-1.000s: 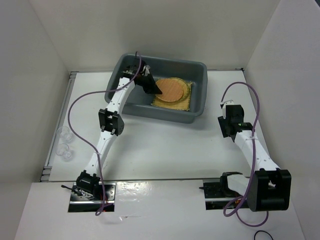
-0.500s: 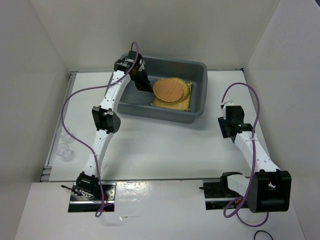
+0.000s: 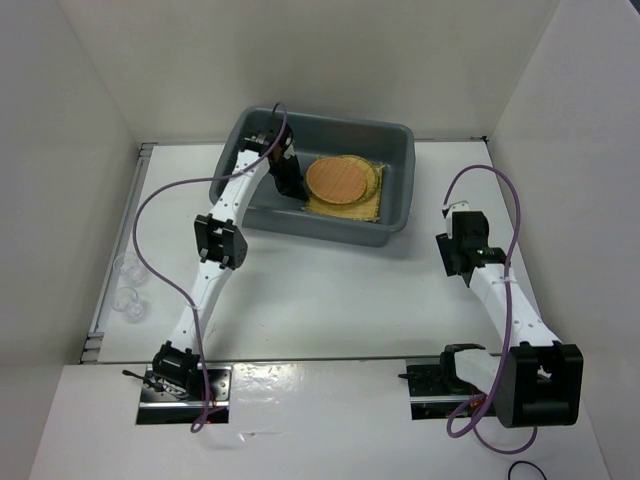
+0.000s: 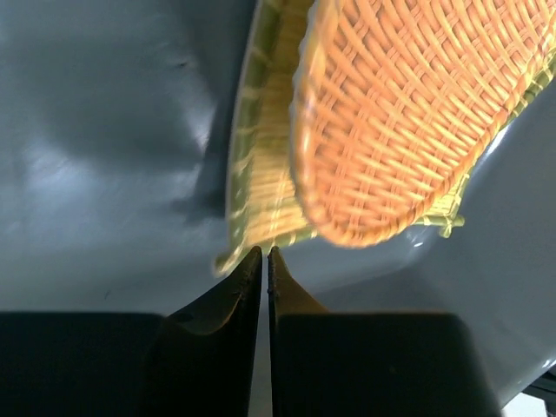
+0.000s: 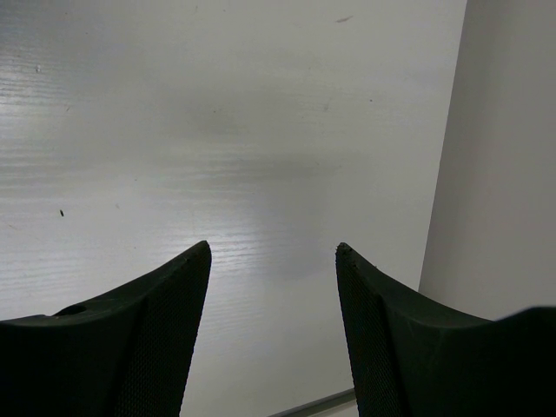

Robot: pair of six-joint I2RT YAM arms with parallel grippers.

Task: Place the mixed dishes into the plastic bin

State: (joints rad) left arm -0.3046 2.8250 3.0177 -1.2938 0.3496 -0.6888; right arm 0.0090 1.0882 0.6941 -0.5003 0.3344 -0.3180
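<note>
**dishbot_dan:** so what's actually in the large dark grey rectangular plastic bin point(image 3: 340, 232)?

**yam_fan:** Three plates, stacked in the right half. The square tan woven mat-like plate point(image 3: 368, 208) is flat on the bottom. The smaller round tan woven plate point(image 3: 377, 178) is on that, and the round orange-brown plate point(image 3: 335, 180) sits on top, shifted a bit left. The left half of the bin floor is bare grey. The left end effector point(image 4: 264, 261) is down in there, just beside the stack. It's clenched to a hairline slit with nothing in it, and the tips are right at the square plate's corner.

**dishbot_dan:** and the cups?

**yam_fan:** The two small clear cups point(image 3: 128, 283) aren't in the bin. They're way over at the left edge of the white table point(image 3: 330, 300), close to the left wall point(image 3: 60, 200) and well apart from the bin.

**dishbot_dan:** room to move?

**yam_fan:** Plenty. The bin sits at the far middle, near the back wall, with a wide bare stretch between it and the arm bases. The right end effector point(image 5: 272, 248) hangs over bare table right of the bin, near the right wall point(image 5: 512, 130). It's released, jaws well apart and holding nothing.

**dishbot_dan:** tally?

**yam_fan:** One bin, three plates, two cups, two arms.
</note>
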